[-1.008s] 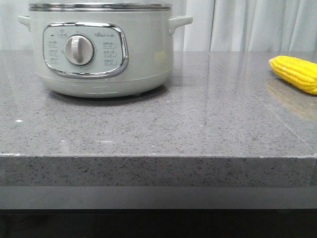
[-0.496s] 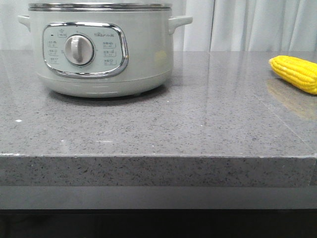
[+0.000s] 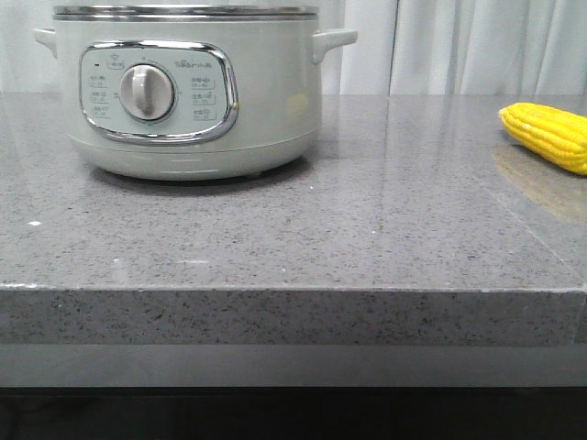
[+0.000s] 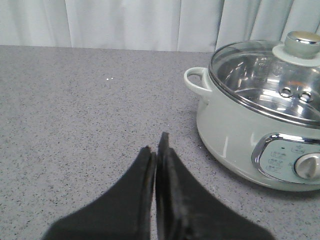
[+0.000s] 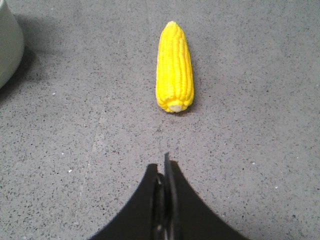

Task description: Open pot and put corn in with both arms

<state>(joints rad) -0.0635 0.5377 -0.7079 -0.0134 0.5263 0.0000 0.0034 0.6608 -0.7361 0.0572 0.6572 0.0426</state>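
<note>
The pale grey-green pot (image 3: 188, 101) stands at the back left of the grey stone table, its dial panel facing me. In the left wrist view the pot (image 4: 235, 135) wears a glass lid (image 4: 265, 80) with a round knob (image 4: 301, 44). The yellow corn (image 3: 548, 135) lies at the right edge of the table. It also shows in the right wrist view (image 5: 174, 67), lying lengthwise ahead of my right gripper (image 5: 165, 167), which is shut and empty. My left gripper (image 4: 156, 146) is shut and empty, beside the pot and short of its side handle (image 4: 196, 84).
The grey speckled table (image 3: 367, 229) ends in a thick front edge (image 3: 293, 316). White curtains (image 3: 459, 46) hang behind it. An edge of the pot (image 5: 7, 45) shows in the right wrist view, apart from the corn.
</note>
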